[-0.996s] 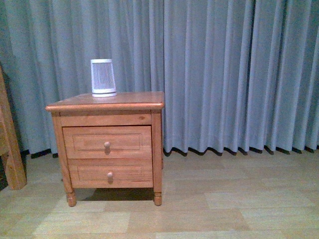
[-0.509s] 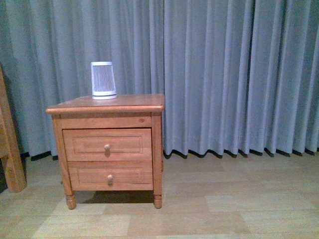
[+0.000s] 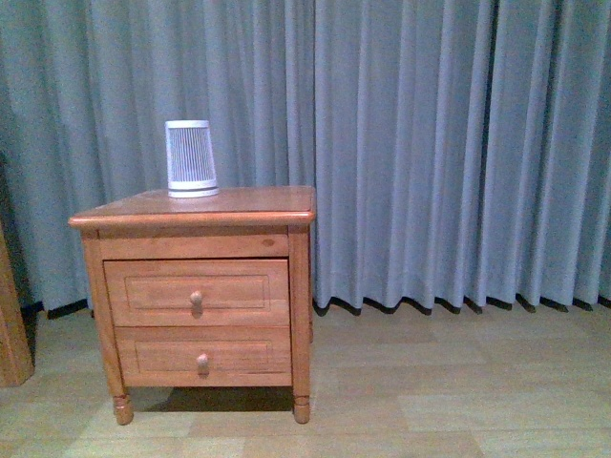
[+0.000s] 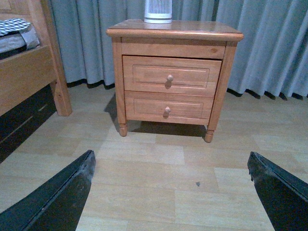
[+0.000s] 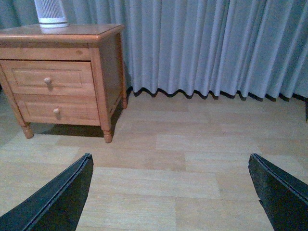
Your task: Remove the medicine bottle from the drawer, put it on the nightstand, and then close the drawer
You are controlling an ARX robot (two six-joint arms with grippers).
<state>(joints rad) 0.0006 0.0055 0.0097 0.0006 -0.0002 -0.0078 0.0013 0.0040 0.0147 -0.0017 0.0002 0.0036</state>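
Observation:
The nightstand stands against the curtain, left of centre in the front view. Its upper drawer is shut, with a round knob in the middle of its front. The medicine bottle is hidden. Neither arm shows in the front view. My left gripper is open over bare floor, a good way short of the nightstand and facing the drawer. My right gripper is open too, empty, with the nightstand and the drawer off to one side.
A tall white ribbed cylinder stands at the back left of the nightstand's top. The lower drawer is shut. A grey curtain hangs behind. A wooden bed frame stands beside the nightstand. Wood floor lies in front.
The nightstand has grown larger in the front view and slid down and to the left, so the camera has come nearer. Both drawers stay shut.

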